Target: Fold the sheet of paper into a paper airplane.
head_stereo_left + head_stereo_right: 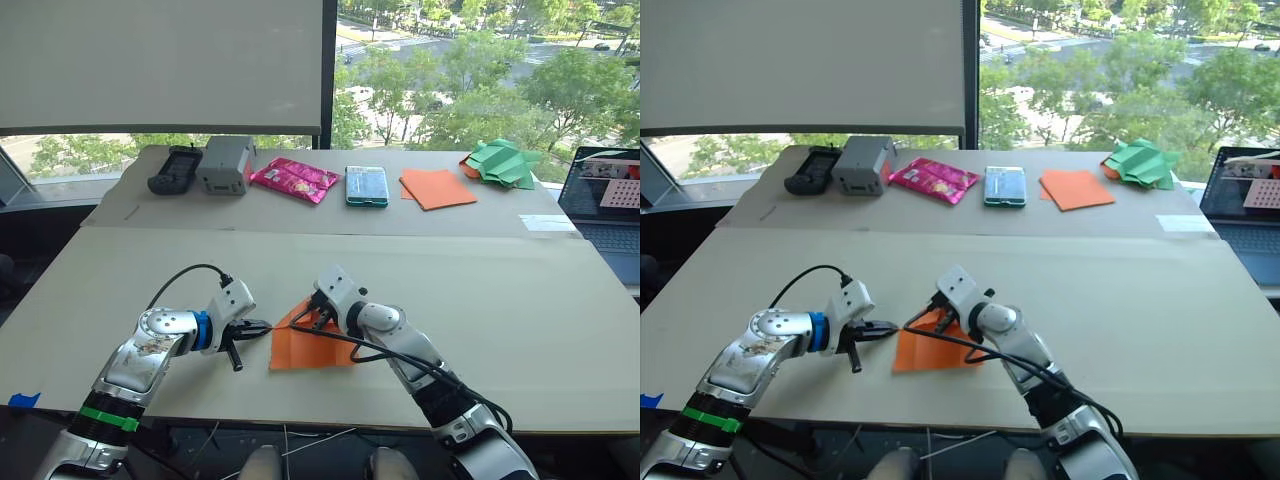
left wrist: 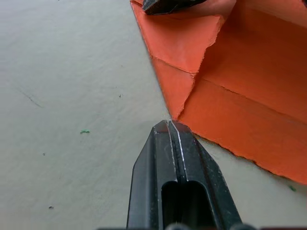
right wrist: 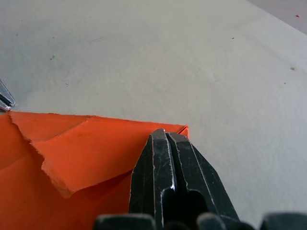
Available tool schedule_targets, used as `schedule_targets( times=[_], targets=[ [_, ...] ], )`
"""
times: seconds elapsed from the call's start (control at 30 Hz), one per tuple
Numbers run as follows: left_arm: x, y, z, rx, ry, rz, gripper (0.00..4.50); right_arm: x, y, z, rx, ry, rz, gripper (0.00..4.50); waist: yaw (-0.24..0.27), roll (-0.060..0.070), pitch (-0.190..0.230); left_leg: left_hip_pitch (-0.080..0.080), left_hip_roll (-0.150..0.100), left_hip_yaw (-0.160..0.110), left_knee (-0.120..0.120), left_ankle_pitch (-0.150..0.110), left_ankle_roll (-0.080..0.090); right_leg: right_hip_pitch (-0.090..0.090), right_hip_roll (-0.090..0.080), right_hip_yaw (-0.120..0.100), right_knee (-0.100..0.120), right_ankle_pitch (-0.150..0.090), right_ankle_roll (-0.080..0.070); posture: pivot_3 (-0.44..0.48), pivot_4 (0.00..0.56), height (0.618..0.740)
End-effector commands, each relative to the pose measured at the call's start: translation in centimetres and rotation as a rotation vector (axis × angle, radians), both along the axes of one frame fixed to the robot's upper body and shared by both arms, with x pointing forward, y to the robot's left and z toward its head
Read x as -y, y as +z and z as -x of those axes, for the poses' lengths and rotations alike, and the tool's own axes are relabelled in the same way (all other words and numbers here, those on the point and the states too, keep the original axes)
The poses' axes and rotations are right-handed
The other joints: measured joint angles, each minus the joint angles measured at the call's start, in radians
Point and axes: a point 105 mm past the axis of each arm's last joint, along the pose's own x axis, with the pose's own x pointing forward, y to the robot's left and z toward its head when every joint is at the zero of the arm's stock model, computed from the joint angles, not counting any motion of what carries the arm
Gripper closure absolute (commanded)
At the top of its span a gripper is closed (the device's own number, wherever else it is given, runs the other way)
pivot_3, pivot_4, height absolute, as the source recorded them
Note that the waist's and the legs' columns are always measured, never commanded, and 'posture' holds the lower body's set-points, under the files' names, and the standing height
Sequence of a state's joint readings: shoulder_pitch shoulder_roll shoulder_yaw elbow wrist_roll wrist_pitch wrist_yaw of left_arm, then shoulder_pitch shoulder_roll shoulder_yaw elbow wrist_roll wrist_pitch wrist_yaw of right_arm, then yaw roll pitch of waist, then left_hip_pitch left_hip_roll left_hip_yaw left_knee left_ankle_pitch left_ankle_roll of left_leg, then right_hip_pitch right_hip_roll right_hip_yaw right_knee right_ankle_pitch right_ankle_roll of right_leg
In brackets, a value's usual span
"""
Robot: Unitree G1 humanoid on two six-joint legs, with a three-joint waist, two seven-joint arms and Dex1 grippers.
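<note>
Lying between both hands, the sheet of paper point(image 1: 310, 345) touches the left hand point(image 1: 262, 326) and right hand point(image 1: 318, 318).

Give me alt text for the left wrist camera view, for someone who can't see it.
The left hand, its two black fingers pressed together, touches the corner of a creased, partly folded orange sheet of paper lying on a pale tabletop. Another black finger tip rests on the paper's far edge.
</note>
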State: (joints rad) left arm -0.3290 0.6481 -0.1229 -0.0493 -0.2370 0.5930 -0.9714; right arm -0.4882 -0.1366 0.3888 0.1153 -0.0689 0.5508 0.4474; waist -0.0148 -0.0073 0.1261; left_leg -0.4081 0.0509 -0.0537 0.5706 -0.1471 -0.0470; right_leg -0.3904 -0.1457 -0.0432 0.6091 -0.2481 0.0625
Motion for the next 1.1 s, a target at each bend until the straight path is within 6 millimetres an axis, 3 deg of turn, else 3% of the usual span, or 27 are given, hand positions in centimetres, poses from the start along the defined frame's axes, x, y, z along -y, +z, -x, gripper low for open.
schedule_targets(
  times=[0.03, 0.17, 0.57, 0.83, 1.0, 1.1],
  targets=[
    [1.2, 3.1, -0.9, 0.078, -0.024, 0.081, 4.47, 0.8, -2.0, 0.3, -0.058, -0.019, 0.054, 4.5, 0.001, -0.001, 0.0, 0.0, 0.0, 0.0, 0.0, 0.0, 0.0, 0.0, 0.0, 0.0, 0.0, 0.0, 0.0, 0.0, 0.15, 0.702],
    [2.4, 2.1, -0.8, 0.055, -0.066, 0.097, 4.47, 1.2, -1.8, 0.2, -0.054, -0.027, 0.058, 4.5, 0.001, -0.001, 0.0, 0.0, -0.001, 0.0, 0.0, 0.0, 0.0, 0.001, 0.0, 0.0, -0.001, 0.0, 0.0, 0.0, 0.15, 0.702],
    [5.3, -4.2, -1.7, 0.01, -0.168, -0.071, 4.47, 2.8, -0.2, 0.0, -0.02, -0.074, 0.044, 4.5, 0.024, -0.003, 0.0, -0.001, -0.001, 0.001, 0.001, 0.0, 0.0, 0.002, 0.0, 0.0, -0.002, 0.0, 0.0, 0.0, 0.15, 0.702],
    [5.1, -6.6, -1.0, -0.01, -0.214, -0.153, 4.47, 8.5, 2.3, 0.2, 0.025, -0.166, 0.066, 4.5, 0.036, -0.002, 0.0, -0.001, -0.001, 0.002, 0.001, 0.0, 0.0, 0.003, 0.0, 0.0, -0.002, 0.0, 0.0, 0.0, 0.15, 0.702],
    [5.4, -6.8, -1.0, -0.012, -0.22, -0.145, 4.47, 11.8, 1.4, 2.6, -0.023, -0.139, 0.141, 4.5, 0.037, -0.001, -0.001, -0.001, -0.001, 0.002, 0.001, 0.0, 0.0, 0.004, -0.001, 0.0, -0.003, 0.0, 0.001, 0.0, 0.15, 0.702],
    [5.5, -6.8, -1.0, -0.008, -0.227, -0.143, 4.47, 12.3, 0.0, 4.9, -0.091, -0.061, 0.159, 4.5, 0.039, -0.003, -0.002, -0.001, -0.001, 0.003, 0.001, 0.0, 0.0, 0.005, -0.001, 0.0, -0.005, 0.0, 0.001, 0.0, 0.15, 0.702]
  ],
)
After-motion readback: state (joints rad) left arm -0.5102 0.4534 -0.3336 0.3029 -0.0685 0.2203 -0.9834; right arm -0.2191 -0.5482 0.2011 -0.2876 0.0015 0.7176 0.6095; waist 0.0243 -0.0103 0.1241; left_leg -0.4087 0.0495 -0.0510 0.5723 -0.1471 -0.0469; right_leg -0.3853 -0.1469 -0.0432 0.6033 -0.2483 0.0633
